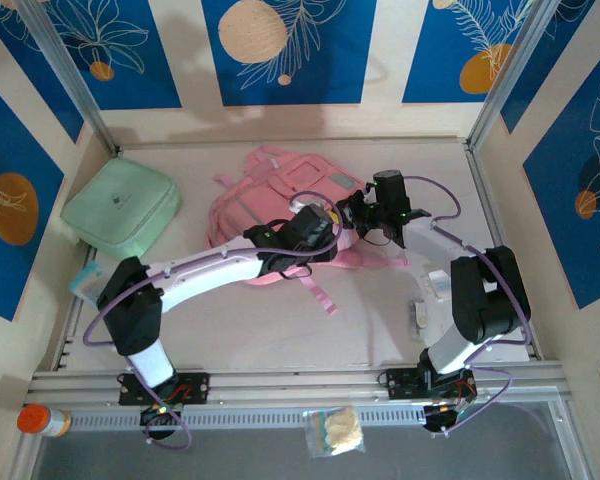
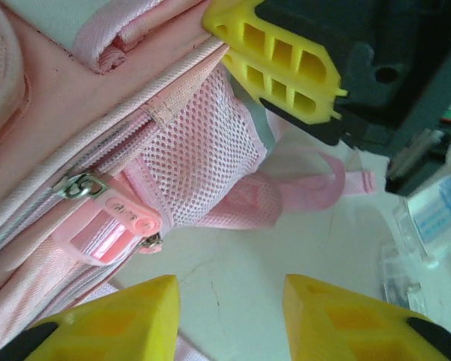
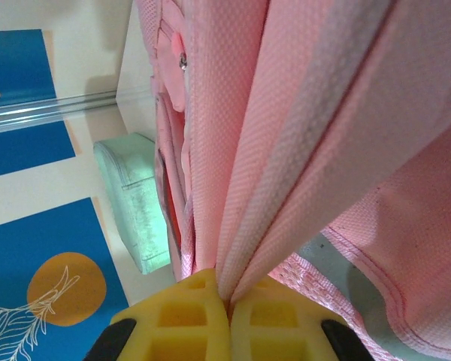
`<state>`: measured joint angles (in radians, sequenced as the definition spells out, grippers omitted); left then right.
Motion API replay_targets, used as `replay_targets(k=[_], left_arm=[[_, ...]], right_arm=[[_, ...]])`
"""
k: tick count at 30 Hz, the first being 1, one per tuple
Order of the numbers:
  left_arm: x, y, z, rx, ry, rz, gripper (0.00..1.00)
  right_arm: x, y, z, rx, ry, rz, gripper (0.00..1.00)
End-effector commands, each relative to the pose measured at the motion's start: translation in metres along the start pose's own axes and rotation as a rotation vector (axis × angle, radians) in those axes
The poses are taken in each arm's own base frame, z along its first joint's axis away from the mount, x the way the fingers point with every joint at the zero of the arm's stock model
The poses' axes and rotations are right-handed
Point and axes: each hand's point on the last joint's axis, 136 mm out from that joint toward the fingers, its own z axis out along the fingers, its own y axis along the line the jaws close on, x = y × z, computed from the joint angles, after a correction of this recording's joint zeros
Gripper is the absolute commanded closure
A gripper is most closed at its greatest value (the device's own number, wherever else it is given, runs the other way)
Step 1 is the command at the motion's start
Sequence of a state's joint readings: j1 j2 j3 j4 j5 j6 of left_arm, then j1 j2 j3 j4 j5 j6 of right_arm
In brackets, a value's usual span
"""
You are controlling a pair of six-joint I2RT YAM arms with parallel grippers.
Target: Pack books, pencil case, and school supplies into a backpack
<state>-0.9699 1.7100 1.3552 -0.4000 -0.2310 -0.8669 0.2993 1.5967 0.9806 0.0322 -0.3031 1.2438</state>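
Observation:
The pink backpack [image 1: 265, 190] lies at the middle back of the table. My right gripper [image 3: 229, 304] is shut on a fold of its pink fabric [image 3: 286, 135], pinched between the yellow fingers. From above, the right gripper [image 1: 355, 213] is at the bag's right edge. My left gripper [image 2: 229, 316] is open over bare table just beside the bag, near a pink zipper pull [image 2: 124, 218] and a mesh side pocket [image 2: 199, 169]. A yellow finger of the right gripper [image 2: 278, 64] is close above it. A book is partly in view at the left of the table.
A mint green pouch [image 1: 120, 208] lies at the back left. Small clear plastic items [image 1: 430, 290] sit on the table by the right arm. An orange-capped bottle [image 1: 40, 418] and a small bag [image 1: 335, 430] rest beyond the front rail.

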Motion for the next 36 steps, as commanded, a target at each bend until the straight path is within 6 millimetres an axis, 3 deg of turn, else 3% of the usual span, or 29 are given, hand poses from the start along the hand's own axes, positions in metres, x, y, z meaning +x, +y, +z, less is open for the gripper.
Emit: replay_targets(k=[1,6,12,17,24,27,36], left_arm=[[-0.009,0.021,0.005,-0.14,-0.055,-0.046,0.58],[-0.007,0.042,0.009,-0.247,-0.092,-0.105,0.57],[-0.018,0.04,0.015,-0.226,-0.124,-0.097,0.57],[-0.015,0.041,0.027,-0.295,-0.069,-0.094,0.55],[-0.02,0.072,0.022,-0.486,-0.135,-0.103,0.53],[-0.02,0.082,0.019,-0.532,-0.151,-0.105,0.64],[-0.025,0.063,0.021,-0.348,-0.191,-0.107,0.87]], right_arm=[[0.009,0.029,-0.011,-0.095,0.012,-0.03,1.0],[0.014,0.029,-0.009,-0.101,0.024,-0.022,1.0],[0.017,0.03,-0.012,-0.113,0.015,0.001,1.0],[0.018,0.034,-0.017,-0.117,-0.012,0.0,1.0],[0.022,0.038,-0.02,-0.112,-0.014,-0.008,1.0],[0.019,0.037,-0.021,-0.11,-0.021,-0.009,1.0],[0.017,0.033,-0.018,-0.1,-0.022,-0.009,1.0]])
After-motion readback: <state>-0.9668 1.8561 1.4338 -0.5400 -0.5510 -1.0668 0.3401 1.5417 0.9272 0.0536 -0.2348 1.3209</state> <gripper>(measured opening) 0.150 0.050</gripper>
